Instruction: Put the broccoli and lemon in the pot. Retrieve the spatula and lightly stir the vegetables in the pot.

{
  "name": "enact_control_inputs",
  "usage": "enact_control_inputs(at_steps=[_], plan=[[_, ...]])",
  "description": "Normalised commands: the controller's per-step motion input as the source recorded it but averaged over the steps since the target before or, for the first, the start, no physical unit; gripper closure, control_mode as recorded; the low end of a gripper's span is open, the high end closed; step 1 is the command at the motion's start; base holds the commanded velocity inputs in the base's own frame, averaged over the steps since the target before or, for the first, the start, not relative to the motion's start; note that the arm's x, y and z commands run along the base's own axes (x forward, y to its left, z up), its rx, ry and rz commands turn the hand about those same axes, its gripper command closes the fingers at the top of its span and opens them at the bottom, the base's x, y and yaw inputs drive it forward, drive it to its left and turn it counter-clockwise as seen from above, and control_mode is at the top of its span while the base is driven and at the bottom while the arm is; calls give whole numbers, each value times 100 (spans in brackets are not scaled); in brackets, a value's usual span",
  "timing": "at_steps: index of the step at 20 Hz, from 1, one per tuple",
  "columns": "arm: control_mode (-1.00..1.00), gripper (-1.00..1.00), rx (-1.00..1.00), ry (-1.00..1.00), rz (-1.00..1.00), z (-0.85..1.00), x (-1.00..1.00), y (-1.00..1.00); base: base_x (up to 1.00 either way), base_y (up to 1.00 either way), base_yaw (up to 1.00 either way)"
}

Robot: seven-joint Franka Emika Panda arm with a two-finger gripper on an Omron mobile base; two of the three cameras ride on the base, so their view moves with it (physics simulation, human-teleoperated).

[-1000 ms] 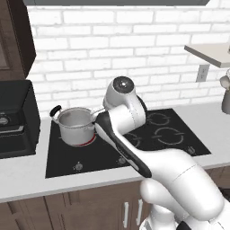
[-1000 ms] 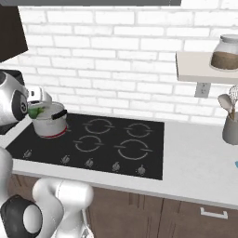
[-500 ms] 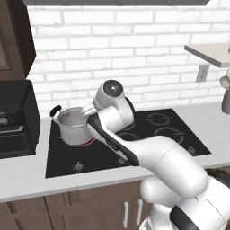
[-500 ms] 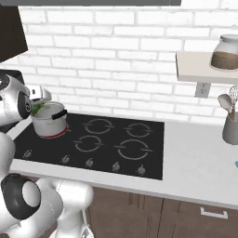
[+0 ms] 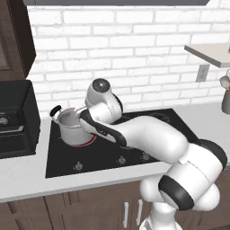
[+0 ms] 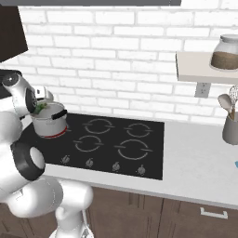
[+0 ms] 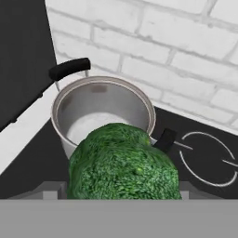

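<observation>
While above the pot (image 7: 100, 109), hand (image 7: 122, 197) gripping broccoli (image 7: 123, 162).

Your way into the pot (image 7: 100, 109) is open from above: its mouth has no lid and the steel floor inside is bare. The broccoli (image 7: 123, 162) sits at the near rim and screens that side in the hand view. Just behind the pot the white brick wall (image 7: 153, 51) closes off the back. To its left the black toaster oven (image 5: 15, 119) stands near, leaving a narrow strip of counter between. To the right, you have the cooktop (image 6: 118, 142) burners lying flat and unoccupied.
</observation>
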Motion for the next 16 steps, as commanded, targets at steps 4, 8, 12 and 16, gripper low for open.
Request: enact_control_inputs(at_steps=[4, 8, 12, 16], plan=[[-100, 100, 0, 7, 0, -31, 39, 21, 0, 0, 0], [-100, 100, 0, 5, 0, -29, 37, 21, 0, 0, 0], [-100, 100, 0, 6, 0, -34, 17, 14, 0, 0, 0], [-100, 100, 0, 4, 0, -32, 20, 2, 0, 0, 0]])
